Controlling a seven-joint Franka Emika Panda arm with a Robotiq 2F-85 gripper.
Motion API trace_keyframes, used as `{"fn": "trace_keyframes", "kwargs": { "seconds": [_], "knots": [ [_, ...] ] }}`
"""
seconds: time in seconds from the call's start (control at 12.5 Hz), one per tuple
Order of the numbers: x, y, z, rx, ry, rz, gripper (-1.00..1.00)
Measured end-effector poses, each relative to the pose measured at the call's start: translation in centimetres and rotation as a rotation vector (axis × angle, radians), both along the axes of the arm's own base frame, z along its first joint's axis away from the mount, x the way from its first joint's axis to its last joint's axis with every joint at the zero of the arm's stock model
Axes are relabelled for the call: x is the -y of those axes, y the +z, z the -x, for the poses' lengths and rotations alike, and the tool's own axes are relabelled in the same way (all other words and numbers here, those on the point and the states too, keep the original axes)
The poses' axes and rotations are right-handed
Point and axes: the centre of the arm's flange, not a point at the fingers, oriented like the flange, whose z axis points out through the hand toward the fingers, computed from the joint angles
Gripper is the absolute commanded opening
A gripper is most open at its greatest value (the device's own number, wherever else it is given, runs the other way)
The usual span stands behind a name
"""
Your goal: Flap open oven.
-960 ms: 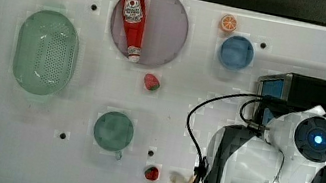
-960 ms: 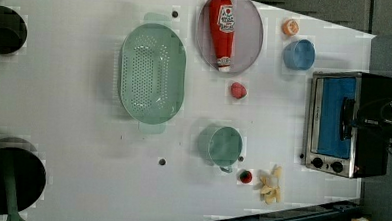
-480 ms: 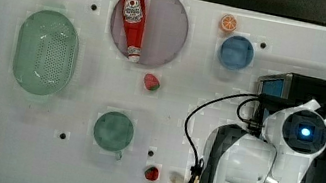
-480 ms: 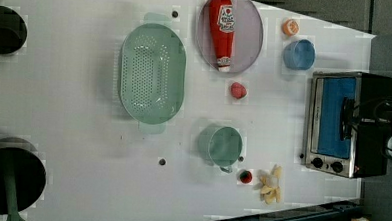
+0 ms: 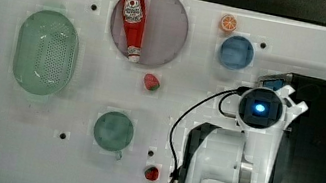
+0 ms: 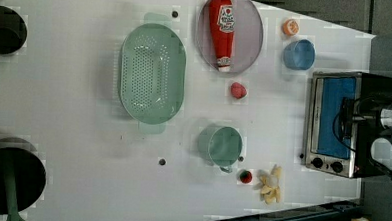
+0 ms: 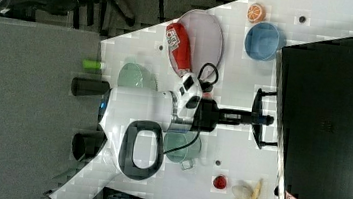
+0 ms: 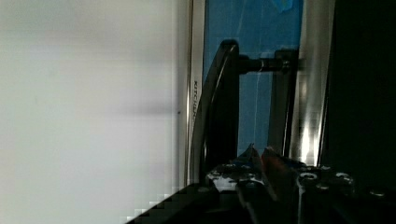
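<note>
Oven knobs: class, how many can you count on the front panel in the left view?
2. Both knobs sit side by side on the oven front, beside the blue glass door: one, the other.

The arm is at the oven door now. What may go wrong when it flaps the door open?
1. The gripper appears to sit beside the bar handle, not around it, so it may slip off in the pull.
2. Nothing visibly holds the oven down; the pull might drag it forward.
3. The black cable loops before the door and could catch.
</note>
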Motion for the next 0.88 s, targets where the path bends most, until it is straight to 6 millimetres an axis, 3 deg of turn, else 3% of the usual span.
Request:
{"fn": "trace_keyframes", "kwargs": {
  "seconds": [0.48,0.88],
  "knots": [
    [-5.1,-2.1,-1.4,-0.043,0.019,0.113,-0.65],
    [-11.0,-6.3,-2.2,-0.077,0.032,0.238,-0.65]
  ]
}}
